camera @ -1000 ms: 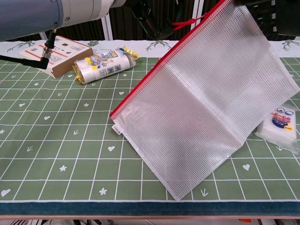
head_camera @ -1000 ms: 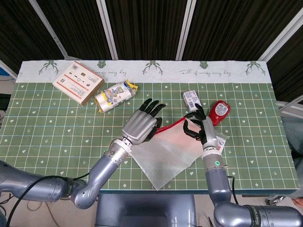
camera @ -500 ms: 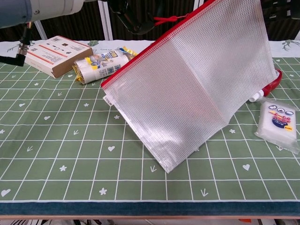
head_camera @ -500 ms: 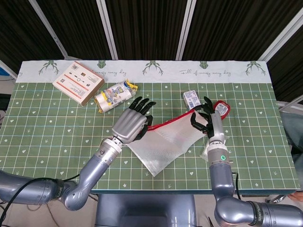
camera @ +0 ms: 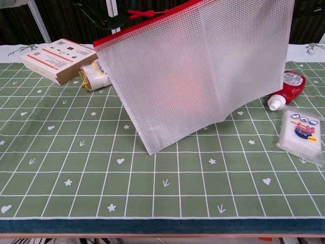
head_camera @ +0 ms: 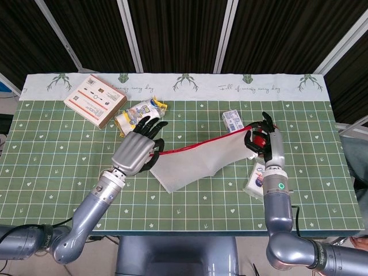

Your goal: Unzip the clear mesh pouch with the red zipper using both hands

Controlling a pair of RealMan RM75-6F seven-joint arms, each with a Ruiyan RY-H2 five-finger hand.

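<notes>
The clear mesh pouch (head_camera: 195, 164) hangs above the table, stretched between my two hands. Its red zipper edge (head_camera: 201, 144) runs taut from left to right. My left hand (head_camera: 137, 150) pinches the red zipper pull (camera: 139, 11) near the pouch's left end. My right hand (head_camera: 263, 142) grips the pouch's right top corner. In the chest view the mesh pouch (camera: 198, 66) fills the upper middle, with its lower corner just above the mat. There the hands are almost wholly cut off by the top edge.
A brown box (head_camera: 95, 100) and a yellow-ended roll pack (head_camera: 138, 114) lie at the back left. A small white carton (head_camera: 232, 121), a red bottle (camera: 287, 86) and a white packet (camera: 303, 134) lie on the right, close to my right hand.
My left hand has moved left with the zipper pull and my right hand has moved right. The pouch has risen off the mat and its red edge still slants up to the right.
</notes>
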